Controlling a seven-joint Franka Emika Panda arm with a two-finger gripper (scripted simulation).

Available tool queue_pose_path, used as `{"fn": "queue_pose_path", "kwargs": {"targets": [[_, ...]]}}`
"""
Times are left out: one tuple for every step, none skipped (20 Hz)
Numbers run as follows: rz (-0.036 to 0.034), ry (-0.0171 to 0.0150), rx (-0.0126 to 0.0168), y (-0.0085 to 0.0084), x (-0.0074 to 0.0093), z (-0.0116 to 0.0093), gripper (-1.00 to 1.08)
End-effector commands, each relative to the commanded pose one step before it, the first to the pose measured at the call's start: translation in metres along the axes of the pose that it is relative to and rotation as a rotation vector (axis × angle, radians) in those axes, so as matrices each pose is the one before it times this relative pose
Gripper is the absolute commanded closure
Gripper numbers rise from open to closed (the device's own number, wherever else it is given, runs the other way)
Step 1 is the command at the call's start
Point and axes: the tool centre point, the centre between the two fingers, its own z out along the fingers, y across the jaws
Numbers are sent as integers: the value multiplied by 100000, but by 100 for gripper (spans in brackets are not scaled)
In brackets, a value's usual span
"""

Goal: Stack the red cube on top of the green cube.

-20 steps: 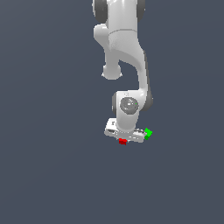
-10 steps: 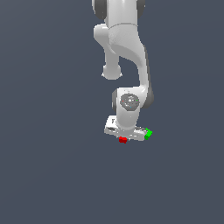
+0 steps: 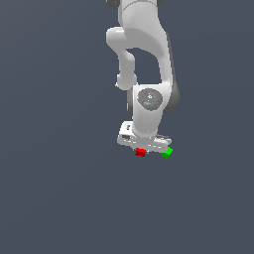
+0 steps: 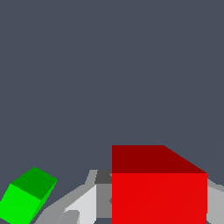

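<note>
Now clamped between the white gripper [image 3: 141, 150]: small bright red cube [image 4: 159, 192]. Nearby and apart, bright green cube [image 4: 28, 194]. Unstacked; carrying and placing left. Bench edges unseen.

Landmark: the red cube [image 4: 159, 192], directly between my fingers [image 4: 83, 203]; it fills the gap there.
Obstacle: the green cube [image 3: 166, 152], near the red cube toward the exterior view's right, apart from it, turned at an angle.
Free room: open dark floor [image 3: 59, 188] on every other side of the red cube.
Overhead: my own arm [image 3: 146, 64] stands above the red cube.
</note>
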Motion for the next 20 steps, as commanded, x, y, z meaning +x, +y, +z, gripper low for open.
{"fn": "queue_pose_path", "kwargs": {"targets": [[-1,-67,-25,4,-5,-1133,108],[0,0,0,-7,22,-302,108],[0,0,0,-8,25,-234,108],[0,0,0,-8,24,-161,108],[0,0,0,-6,18,-92,108],[0,0,0,-2,7,-29,108],[25,111,38,13,8,137,108],[0,0,0,-38,-20,17,108],[0,0,0,-114,-62,51,108],[0,0,0,-190,-103,85,108],[0,0,0,-266,-144,119,108],[0,0,0,-341,-185,152,108],[0,0,0,-416,-227,186,108],[0,0,0,-490,-268,219,108],[0,0,0,-564,-308,253,108],[0,0,0,-638,-348,286,108],[0,0,0,-711,-385,318,108],[0,0,0,-784,-421,351,108],[0,0,0,-858,-455,384,108],[0,0,0,-933,-485,416,108]]}}
